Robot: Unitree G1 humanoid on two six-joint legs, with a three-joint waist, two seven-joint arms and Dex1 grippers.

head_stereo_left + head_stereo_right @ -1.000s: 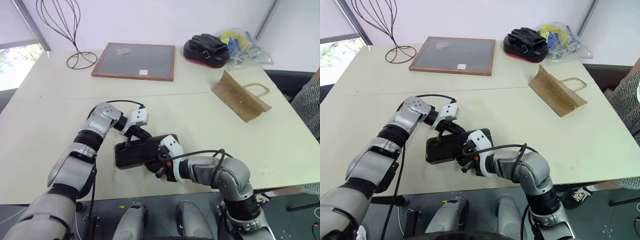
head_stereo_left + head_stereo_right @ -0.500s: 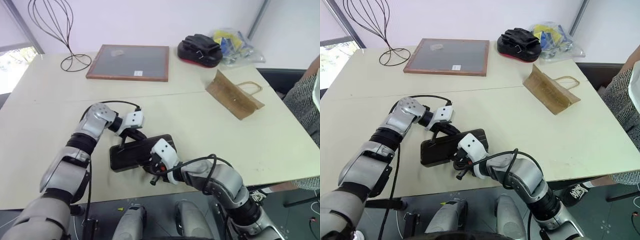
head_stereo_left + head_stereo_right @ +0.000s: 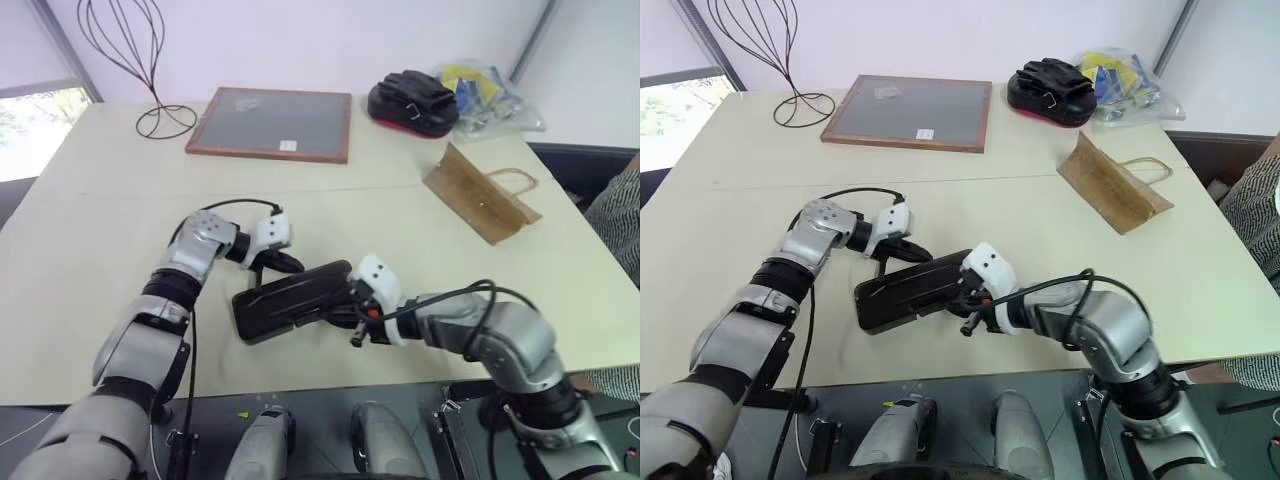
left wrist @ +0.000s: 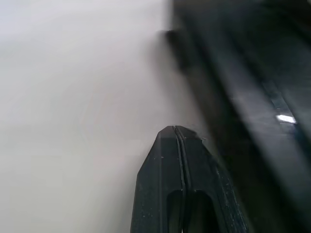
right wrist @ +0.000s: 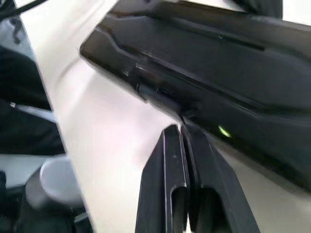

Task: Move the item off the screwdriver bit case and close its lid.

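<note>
The screwdriver bit case [image 3: 258, 322] lies dark and flat near the table's front, its lid [image 3: 300, 285] folded over the tray. Its right end looks slightly raised. My left gripper [image 3: 288, 265] is shut, its tips at the case's far left edge; the left wrist view shows those tips [image 4: 176, 130] beside the dark case [image 4: 252, 87]. My right gripper [image 3: 340, 298] is shut with nothing between its fingers, its tips against the case's front edge, at the seam [image 5: 181, 127] between lid and tray. The item, a brown paper bag [image 3: 480, 203], lies on the table at the right, well apart from the case.
A wood-framed grey board [image 3: 270, 122] lies at the back. A black wire stand [image 3: 150, 70] is at the back left, a black pouch on a red base [image 3: 412, 100] and a plastic bag [image 3: 485, 90] at the back right. A person's sleeve [image 3: 620, 215] shows at the right edge.
My right hand has swung to the right along the case's front edge and risen a little. The case has turned slightly, its right end lifting. The left gripper stays at the far edge.
</note>
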